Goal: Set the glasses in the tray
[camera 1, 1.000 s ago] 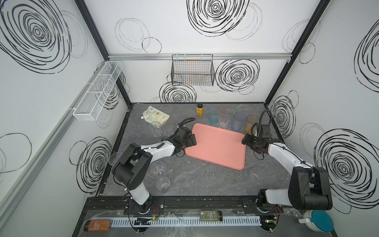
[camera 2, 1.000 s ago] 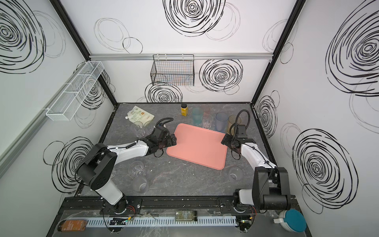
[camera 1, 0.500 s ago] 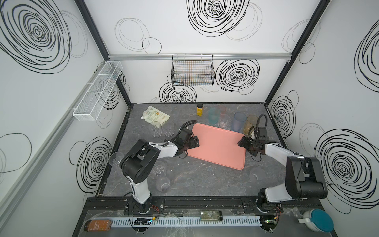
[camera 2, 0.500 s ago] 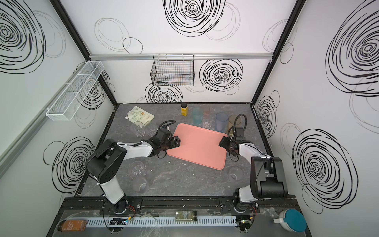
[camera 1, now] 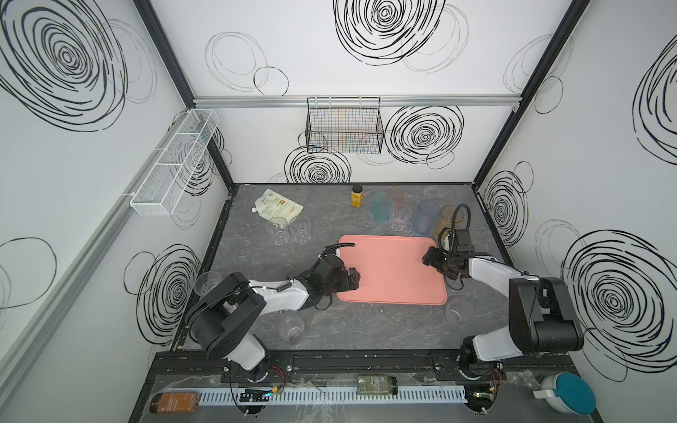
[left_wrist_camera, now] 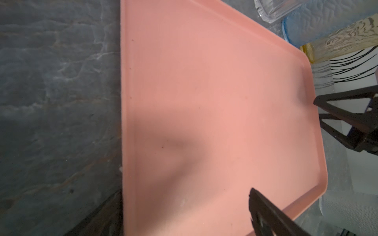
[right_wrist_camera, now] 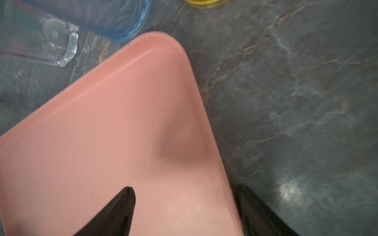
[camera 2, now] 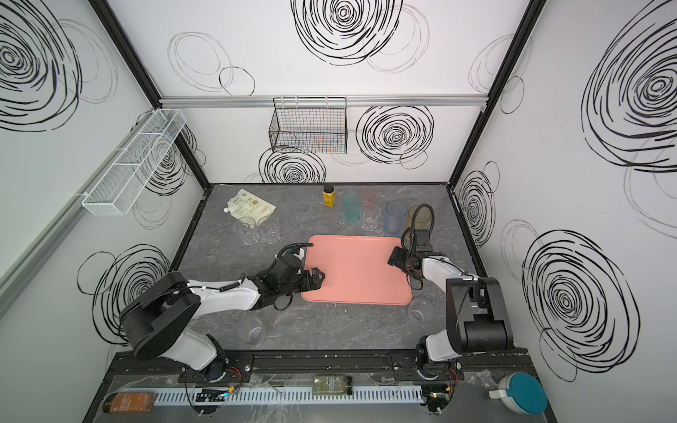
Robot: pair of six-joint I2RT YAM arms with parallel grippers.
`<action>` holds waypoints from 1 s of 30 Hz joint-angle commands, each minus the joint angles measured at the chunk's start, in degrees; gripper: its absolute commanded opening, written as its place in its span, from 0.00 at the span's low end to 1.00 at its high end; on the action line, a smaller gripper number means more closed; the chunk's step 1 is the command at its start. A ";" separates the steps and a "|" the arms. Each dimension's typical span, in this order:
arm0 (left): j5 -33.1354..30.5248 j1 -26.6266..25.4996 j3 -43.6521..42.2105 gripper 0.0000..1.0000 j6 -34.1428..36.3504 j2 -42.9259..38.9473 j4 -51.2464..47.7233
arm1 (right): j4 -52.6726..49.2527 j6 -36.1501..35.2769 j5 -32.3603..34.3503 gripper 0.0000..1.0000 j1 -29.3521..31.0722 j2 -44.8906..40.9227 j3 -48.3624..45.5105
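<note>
flat salmon-pink tray, low rim, rounded corners

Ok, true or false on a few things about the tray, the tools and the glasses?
1. The tray holds no glasses. True.
2. The left tool grips a clear glass. False: it is open at the tray's rim, holding nothing.
3. The yellow bottle stands on the tray. False: it stands on the table behind the tray.
4. The right tool is open. True.
5. The blue glass stands upright behind the tray. True.
</note>
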 commanded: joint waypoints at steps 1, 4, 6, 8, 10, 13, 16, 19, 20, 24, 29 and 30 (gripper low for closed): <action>-0.04 0.76 -1.27 0.96 0.04 -4.26 -0.49 | 0.18 1.74 0.84 0.82 4.78 1.34 -0.11; -0.11 4.51 -5.06 0.96 0.84 -6.17 -0.21 | 0.43 2.91 1.95 0.82 8.31 2.92 1.84; 1.88 6.57 -6.64 0.96 0.64 -6.30 0.59 | 0.26 3.23 1.70 0.82 9.93 4.69 3.94; 2.15 6.91 -6.82 0.96 0.37 -6.93 0.53 | 0.31 3.36 2.20 0.81 11.08 6.20 5.67; 1.55 6.48 -6.46 0.96 0.14 -7.95 0.48 | 0.18 3.32 2.68 0.81 11.37 7.20 6.79; -0.18 6.09 -5.63 0.96 0.59 -8.49 -0.74 | -0.14 3.11 3.45 0.81 11.36 7.56 7.69; -1.50 6.49 -4.09 0.96 1.77 -9.02 -4.54 | -2.19 1.98 5.14 0.83 10.76 6.67 8.62; -5.48 6.70 -2.34 0.96 2.71 -12.59 -9.85 | -5.60 -0.37 7.87 0.88 10.15 4.15 9.97; -6.37 6.86 -1.72 0.96 3.11 -14.16 -11.15 | -6.80 -1.11 8.90 0.88 10.07 2.92 10.53; -7.54 7.93 1.40 0.96 4.87 -18.89 -16.22 | -12.01 -2.84 10.40 0.88 9.57 -1.04 13.33; -11.84 8.18 6.85 0.96 10.92 -24.55 -22.97 | -18.09 -5.06 12.82 0.87 8.85 -6.06 18.70; -12.88 8.16 7.88 0.96 12.23 -25.40 -23.80 | -18.47 -5.27 13.39 0.86 8.40 -6.74 19.59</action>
